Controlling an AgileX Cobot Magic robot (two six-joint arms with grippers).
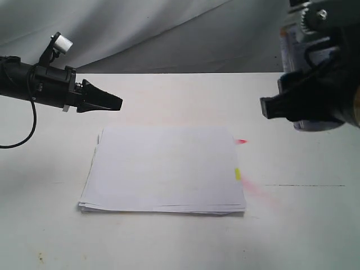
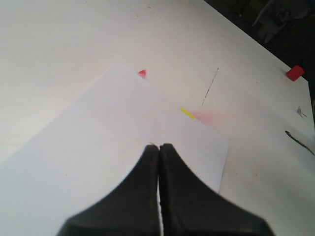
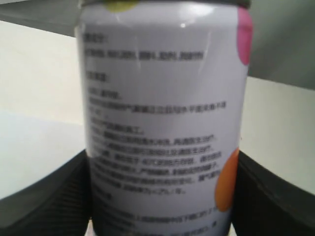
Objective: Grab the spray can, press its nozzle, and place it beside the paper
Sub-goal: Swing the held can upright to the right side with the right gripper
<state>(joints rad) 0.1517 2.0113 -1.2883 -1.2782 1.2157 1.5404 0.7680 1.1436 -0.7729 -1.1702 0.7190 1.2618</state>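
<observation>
The spray can (image 3: 162,98) is clamped between the jaws of the right gripper (image 3: 161,216) and held to the right of the paper (image 1: 163,169) (raised off the table (image 1: 304,225)). The left gripper (image 2: 159,150) is pressed closed on nothing above the paper's left side.

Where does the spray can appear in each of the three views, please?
Exterior view: the spray can is in the upper right corner, partly hidden.
Left wrist view: not in it.
Right wrist view: it fills the middle, clamped between dark fingers.
Shared landmark: the yellow mark on the edge of the paper links the exterior and left wrist views; the right wrist view lacks it.
</observation>
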